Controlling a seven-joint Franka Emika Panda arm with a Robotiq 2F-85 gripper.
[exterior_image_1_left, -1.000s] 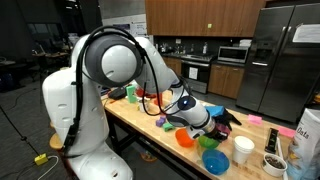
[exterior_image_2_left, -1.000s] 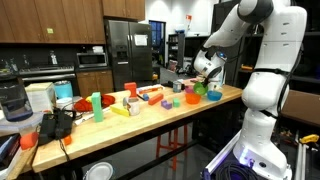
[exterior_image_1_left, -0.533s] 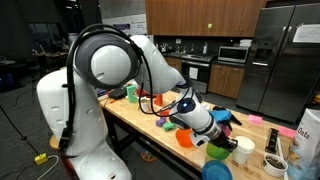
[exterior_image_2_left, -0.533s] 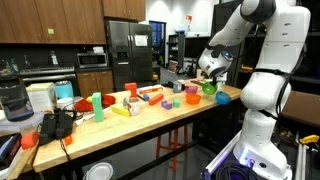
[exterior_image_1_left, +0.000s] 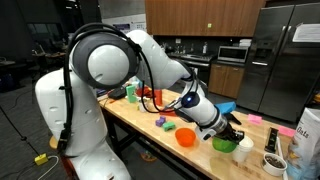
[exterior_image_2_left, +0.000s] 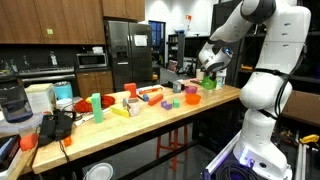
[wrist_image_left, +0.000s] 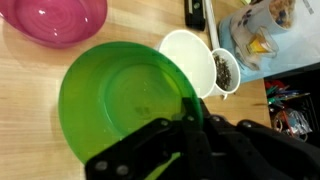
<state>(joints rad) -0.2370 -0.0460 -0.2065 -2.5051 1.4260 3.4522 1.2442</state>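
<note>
End effector (wrist_image_left: 192, 118) clenched on the rim of the green bowl (wrist_image_left: 120, 100), jaws pinching its near edge. The bowl hangs over the far end of the wooden surface (exterior_image_1_left: 138, 122), partly overlapping a white cup (wrist_image_left: 185, 52). A smaller cup with dark contents (wrist_image_left: 223, 72) sits just beside the white cup. A pink bowl (wrist_image_left: 55, 18) rests on the surface apart from them, and an orange bowl (exterior_image_1_left: 185, 136) lies near the arm. The surface is crowded with coloured blocks and containers. Room: a kitchen with wood cabinets (exterior_image_1_left: 200, 15), a microwave (exterior_image_1_left: 233, 55) and a steel refrigerator (exterior_image_2_left: 126, 50).
</note>
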